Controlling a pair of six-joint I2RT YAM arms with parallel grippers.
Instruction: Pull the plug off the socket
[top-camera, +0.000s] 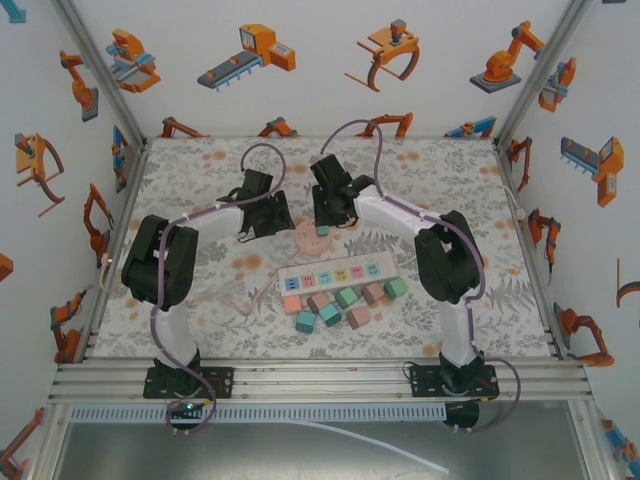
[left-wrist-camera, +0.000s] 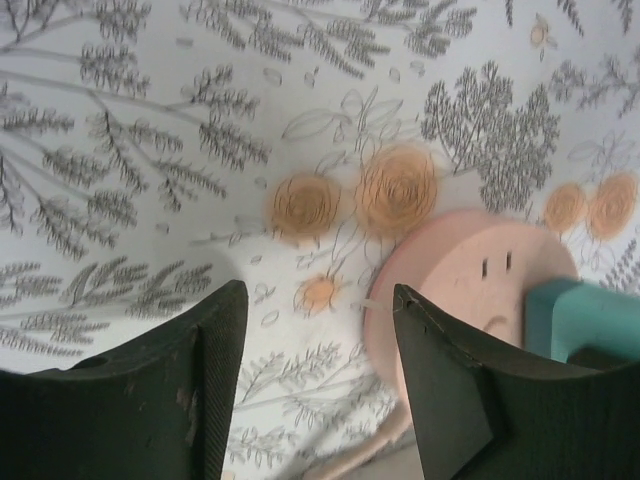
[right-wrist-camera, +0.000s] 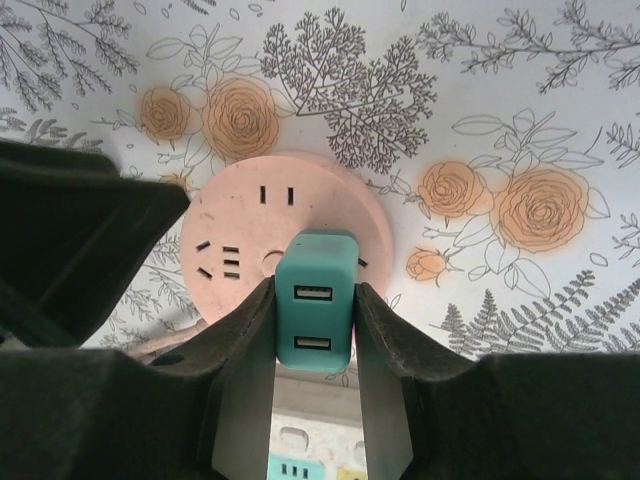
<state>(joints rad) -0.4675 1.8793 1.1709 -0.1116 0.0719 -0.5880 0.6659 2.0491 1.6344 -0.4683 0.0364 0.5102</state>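
The right hand (right-wrist-camera: 313, 305) is clamped on the teal plug (right-wrist-camera: 316, 270), which stands upright in the round pink socket (right-wrist-camera: 245, 215) mid-way across the worktop (top-camera: 480, 180), so the pull should run straight up, while the left hand (left-wrist-camera: 318, 310), half-spread and empty, moves quickly just beside the socket.

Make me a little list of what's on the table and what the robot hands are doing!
socket: round, pink, flat on table
plug: teal, over the socket
right gripper: shut on plug
left gripper: open, beside socket, holding nothing
also there: white strip, colored blocks
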